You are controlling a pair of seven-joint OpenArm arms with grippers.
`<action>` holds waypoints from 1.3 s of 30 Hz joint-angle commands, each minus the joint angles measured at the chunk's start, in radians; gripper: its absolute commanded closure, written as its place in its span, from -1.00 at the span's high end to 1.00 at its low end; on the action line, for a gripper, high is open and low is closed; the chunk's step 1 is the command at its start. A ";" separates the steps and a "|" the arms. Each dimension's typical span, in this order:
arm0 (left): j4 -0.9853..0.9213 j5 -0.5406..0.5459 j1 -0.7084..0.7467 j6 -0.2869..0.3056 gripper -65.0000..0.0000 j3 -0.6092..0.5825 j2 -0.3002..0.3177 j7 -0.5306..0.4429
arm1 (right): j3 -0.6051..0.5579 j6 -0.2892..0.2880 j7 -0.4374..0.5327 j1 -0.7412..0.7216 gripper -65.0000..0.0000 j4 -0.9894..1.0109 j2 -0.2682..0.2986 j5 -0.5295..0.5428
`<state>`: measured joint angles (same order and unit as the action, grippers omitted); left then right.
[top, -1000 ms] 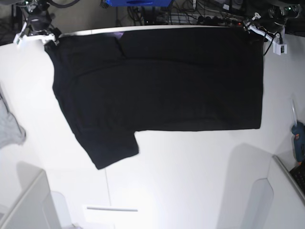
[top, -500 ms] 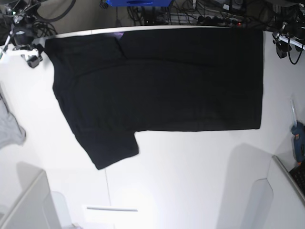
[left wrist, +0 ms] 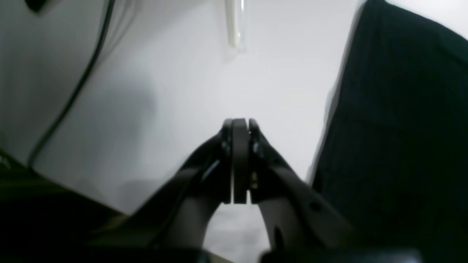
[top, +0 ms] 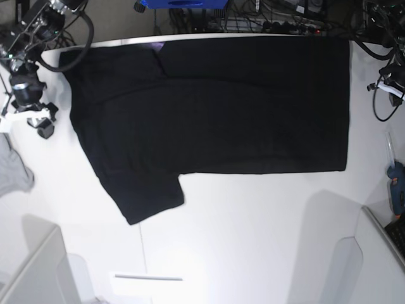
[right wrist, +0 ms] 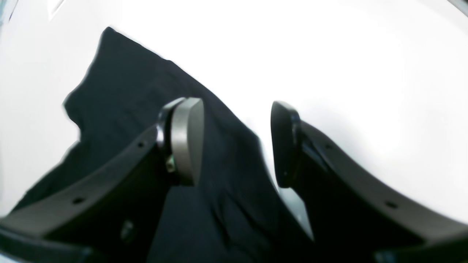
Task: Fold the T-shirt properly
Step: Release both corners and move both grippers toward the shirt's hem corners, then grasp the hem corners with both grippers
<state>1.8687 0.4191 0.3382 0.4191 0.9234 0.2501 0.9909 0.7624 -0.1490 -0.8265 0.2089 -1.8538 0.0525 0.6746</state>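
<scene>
The T-shirt [top: 215, 107] lies spread flat on the white table [top: 253, 240], plain black side up, its long body running across the far half of the surface and one short sleeve [top: 149, 196] jutting toward the near edge. A thin sliver of purple [top: 154, 46] peeks out at the far hem; no print, brand or writing can be read anywhere on the cloth.

The right gripper [right wrist: 236, 144] hangs just off the shirt's sleeve-side end, above the table, its two pads parted with nothing between them (in the wrist view the dark cloth passes beneath the pad on that view's left, not touching it as far as can be told). In the base view it [top: 39, 123] sits beside the shirt's edge, apart from it.

The left gripper [left wrist: 239, 160] is off the opposite end of the shirt, pads pressed flat together with nothing caught in them; the shirt's edge [left wrist: 395, 128] lies to one side of it, apart.

Beyond the right gripper, at the table's rim, lies a light grey cloth [top: 12, 171]. Past the left gripper, toward the near corner, rests a blue tool [top: 397, 190], too small to read. No containers with contents are discernible.
</scene>
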 commanded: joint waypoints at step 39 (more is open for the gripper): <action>-0.288 -0.222 -0.377 -0.001 0.15 -0.287 0.093 -0.027 | -0.493 -0.021 0.203 -0.671 0.35 0.922 0.143 -0.238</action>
<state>1.5654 0.1875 -0.0227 0.4191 0.6327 0.3210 0.9840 0.2699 -0.1581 -0.6491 -0.4255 -0.9127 0.1814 0.4263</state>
